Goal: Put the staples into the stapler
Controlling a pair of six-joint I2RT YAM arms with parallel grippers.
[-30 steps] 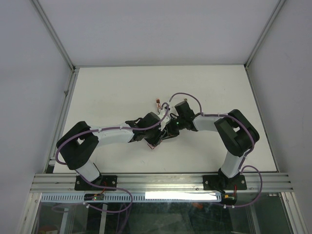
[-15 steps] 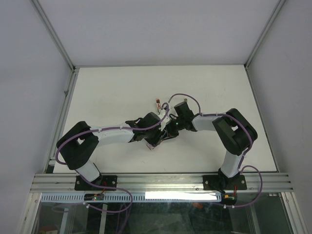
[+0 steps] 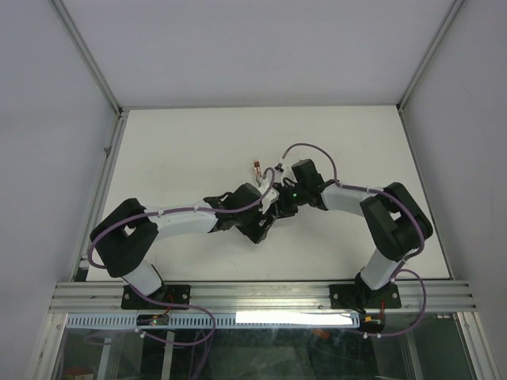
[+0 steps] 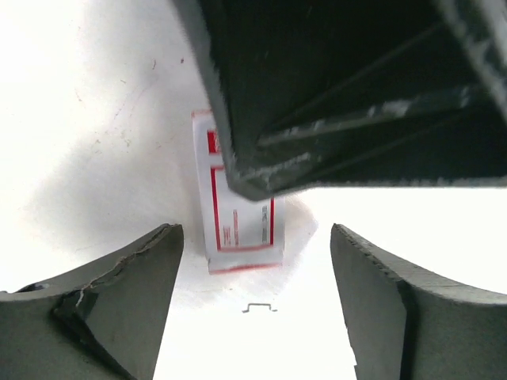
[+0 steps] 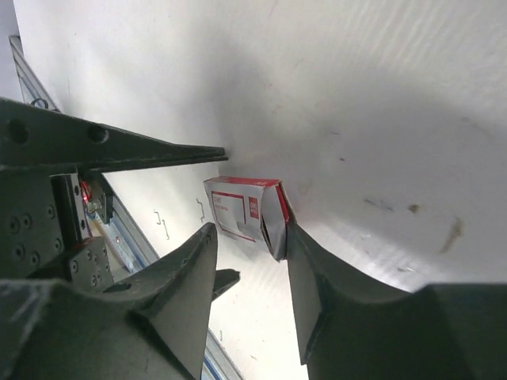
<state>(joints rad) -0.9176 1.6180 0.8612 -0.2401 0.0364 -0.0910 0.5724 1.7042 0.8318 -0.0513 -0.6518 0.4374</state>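
Since a second earlier the right arm (image 3: pixel 348 196) had swung outward, its elbow shifting toward the desk's right edge, while the left arm (image 3: pixel 186 218) had barely moved. The left claw (image 3: pixel 266 222) and the right claw (image 3: pixel 282 204) met near the middle of the desk (image 3: pixel 174 150). The staples (image 4: pixel 238 226), a flat white box with a red frame printed on its face, lay on the desk between the wide-spread fingers (image 4: pixel 135 269) of the left claw, touching neither of them; that claw's jaws stood well apart. A dark part of the other arm overlapped the box's far end. In the right wrist view the box sat between the tips of the right claw, one finger (image 5: pixel 305 269) against its end; whether that claw actually pinched it could not be told. A loose staple (image 4: pixel 259 308) lay just beside the box. A small reddish item (image 3: pixel 257 168) lay on the desk beyond the claws.
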